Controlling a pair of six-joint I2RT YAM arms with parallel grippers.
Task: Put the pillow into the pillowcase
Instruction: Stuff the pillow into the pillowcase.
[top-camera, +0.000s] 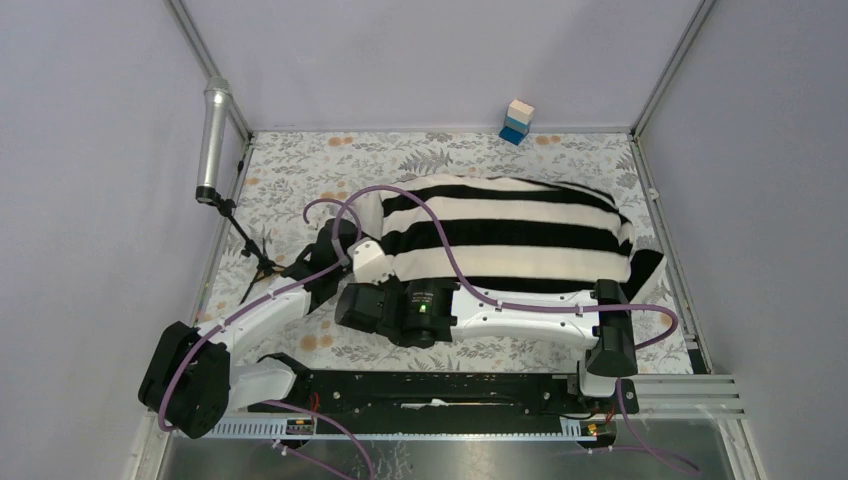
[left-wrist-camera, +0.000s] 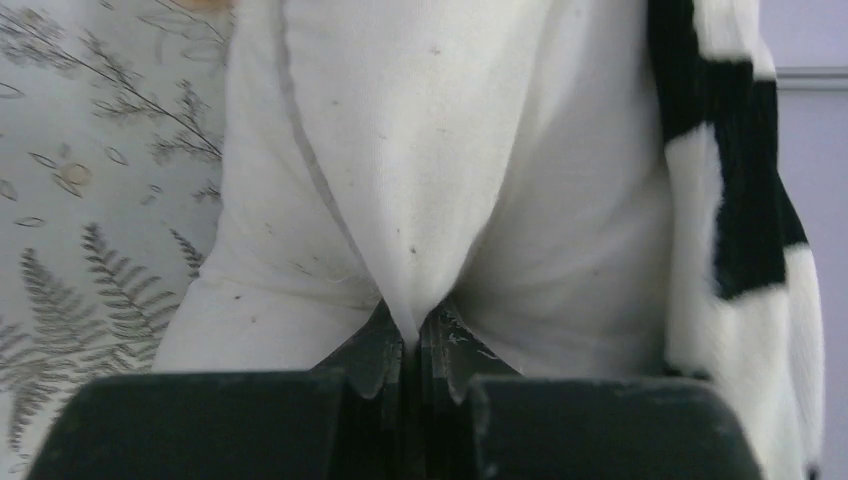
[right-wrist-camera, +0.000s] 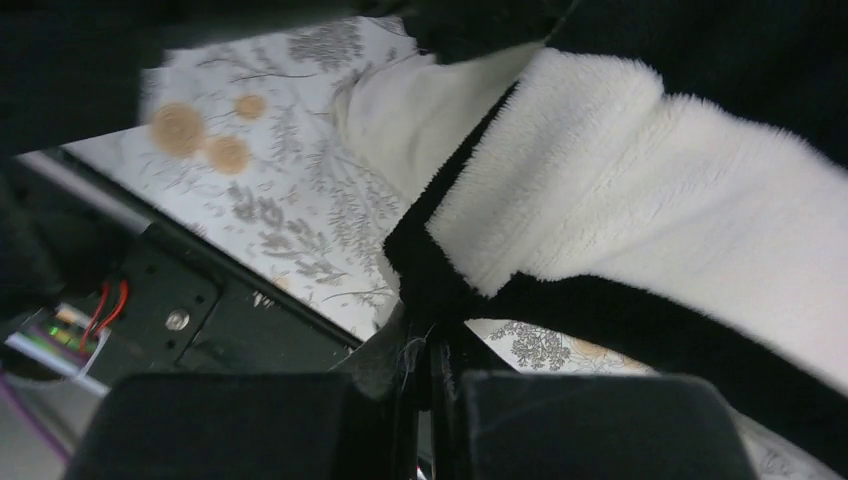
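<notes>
From above, the striped pillowcase (top-camera: 500, 235) lies lengthwise across the flower-printed counter (top-camera: 300, 180), plump with the pillow (top-camera: 371, 262), whose cream corner pokes out at the pillowcase's left end. My left arm (top-camera: 260, 315) reaches up to that left end. My right arm (top-camera: 520, 310) stretches along the pillowcase's near side, its wrist also by the left end. A small tan-and-blue block (top-camera: 517, 122) stands beyond the pillowcase's far side, well apart from it.

At my left wrist, the left fingers (left-wrist-camera: 410, 338) are pressed together, pinching a fold of the pillow's cream fabric. The pillowcase's black and white edge hangs just to the right of the pinch.

At my right wrist, the right fingers (right-wrist-camera: 425, 352) are pressed together on the pillowcase's black hem at its opening. The pillow's cream cloth shows just past that hem, with the counter's print underneath.
</notes>
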